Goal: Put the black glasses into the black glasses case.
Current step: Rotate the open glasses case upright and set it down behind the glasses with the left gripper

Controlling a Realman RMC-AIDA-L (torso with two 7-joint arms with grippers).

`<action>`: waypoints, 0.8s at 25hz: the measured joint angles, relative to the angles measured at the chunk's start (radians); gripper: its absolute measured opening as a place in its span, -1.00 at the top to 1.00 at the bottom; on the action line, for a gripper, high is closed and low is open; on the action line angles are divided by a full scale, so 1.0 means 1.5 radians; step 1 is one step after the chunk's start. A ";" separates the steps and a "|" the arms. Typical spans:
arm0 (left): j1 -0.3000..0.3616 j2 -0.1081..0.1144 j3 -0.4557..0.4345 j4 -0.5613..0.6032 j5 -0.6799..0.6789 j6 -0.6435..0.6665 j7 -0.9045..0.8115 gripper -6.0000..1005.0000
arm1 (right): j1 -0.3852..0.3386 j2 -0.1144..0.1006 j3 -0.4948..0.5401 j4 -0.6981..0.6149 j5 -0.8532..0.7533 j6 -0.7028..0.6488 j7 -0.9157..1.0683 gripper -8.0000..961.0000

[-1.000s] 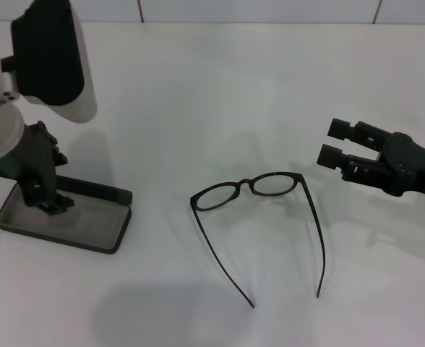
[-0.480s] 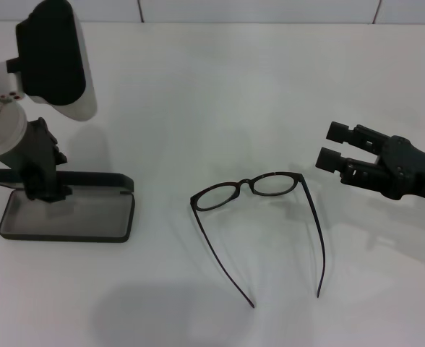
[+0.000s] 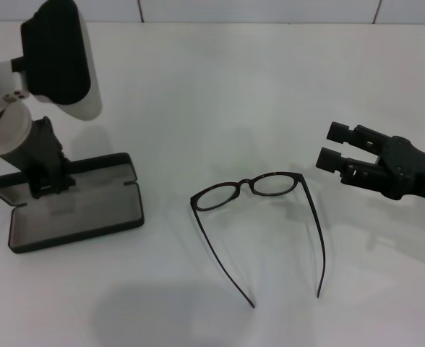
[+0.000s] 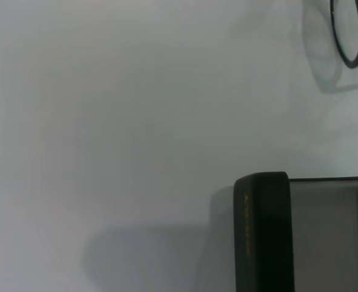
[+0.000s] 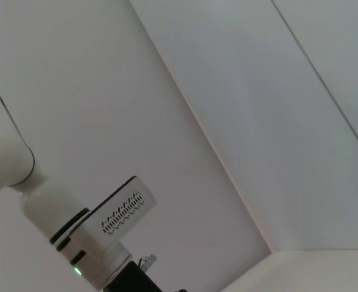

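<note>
The black glasses lie unfolded on the white table at the middle, lenses to the back and temple arms pointing at me. One lens shows in the left wrist view. The black glasses case lies open at the left, grey lining up, its lid along the back. In the left wrist view the case shows its orange lettering. My left gripper is closing on the case's back edge. My right gripper is open and empty, well above the table to the right of the glasses.
A tiled wall runs along the table's far edge. The right wrist view shows only the wall and part of my left arm. Bare table lies between the case and the glasses.
My left gripper has dragged the case to the right and turned it, so its right end now lies nearer the glasses. The glasses and the right gripper have not moved.
</note>
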 joint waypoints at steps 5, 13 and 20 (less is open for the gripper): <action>-0.012 -0.007 -0.004 0.025 0.000 0.002 -0.003 0.56 | 0.003 0.000 -0.003 -0.002 -0.030 -0.009 0.002 -0.81; -0.064 -0.018 0.017 0.042 -0.002 -0.060 -0.038 0.58 | 0.063 0.016 -0.004 -0.018 -0.178 -0.107 0.035 -0.79; -0.132 -0.019 0.117 -0.023 -0.003 -0.156 -0.158 0.58 | 0.080 0.041 -0.002 -0.035 -0.234 -0.151 0.046 -0.77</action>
